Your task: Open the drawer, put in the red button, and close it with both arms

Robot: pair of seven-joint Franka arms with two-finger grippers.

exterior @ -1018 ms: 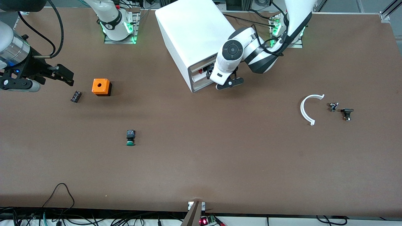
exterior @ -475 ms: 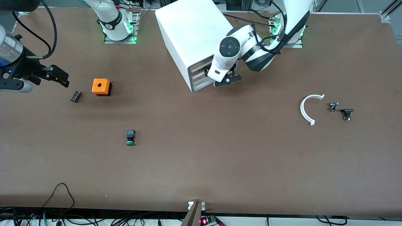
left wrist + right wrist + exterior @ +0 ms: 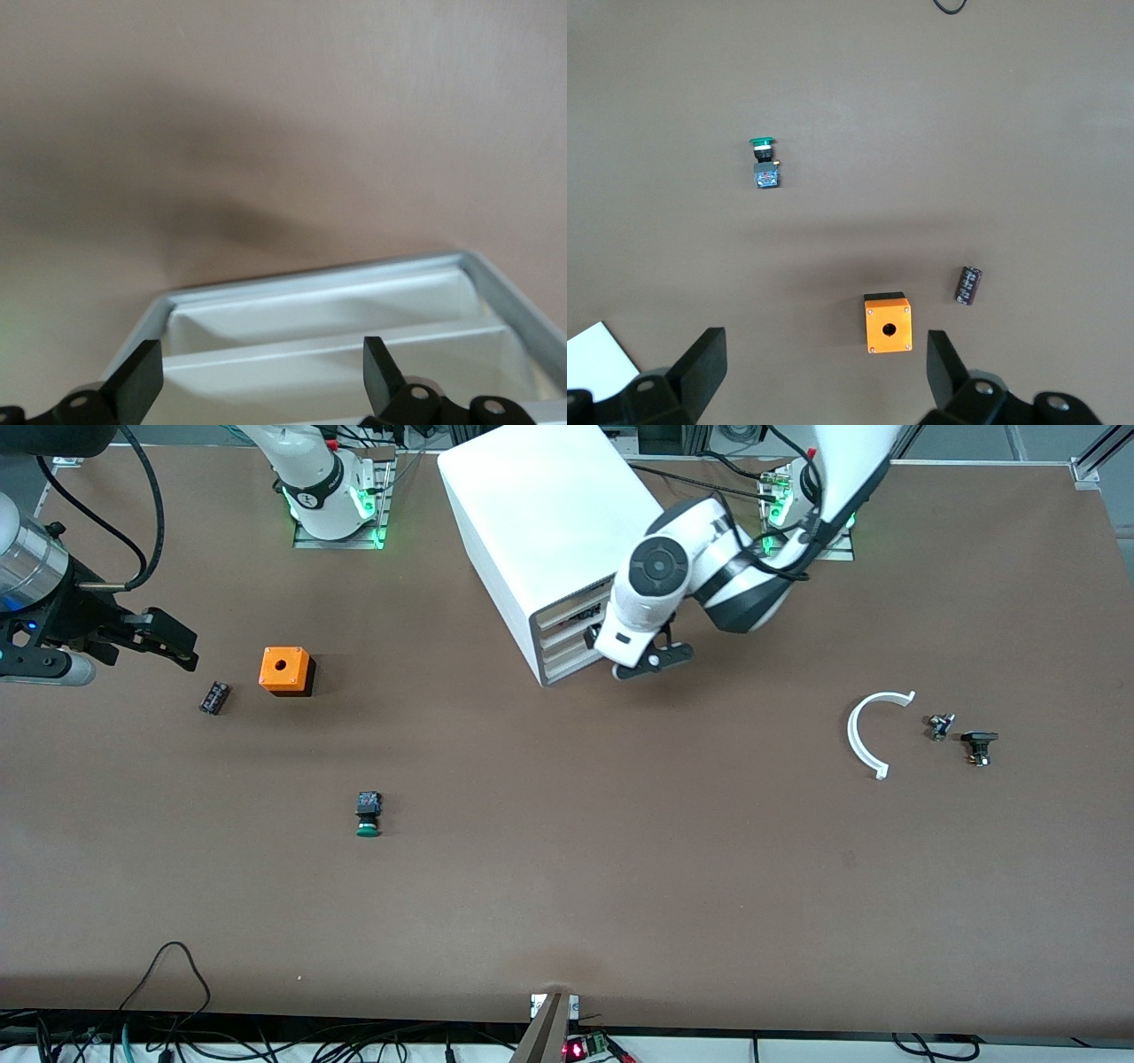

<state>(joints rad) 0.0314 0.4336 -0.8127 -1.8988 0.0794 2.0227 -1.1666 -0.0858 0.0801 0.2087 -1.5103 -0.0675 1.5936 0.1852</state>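
Backing off slightly from the cabinet (image 3: 567, 567), the left gripper (image 3: 640, 657) hangs before the drawer (image 3: 569, 640), fingers (image 3: 142, 382) spread empty, while the right gripper (image 3: 164, 638) waits, likewise spread.

left claw (image 3: 592, 636) hides drawer (image 3: 567, 633) front, btn unseen

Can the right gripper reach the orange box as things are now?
Probably yes. The right gripper, open, hangs near the orange box, with only bare table between them.

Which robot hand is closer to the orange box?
The right one. The right gripper hangs open over the table beside the orange box; the left gripper, also open, is at the cabinet front.
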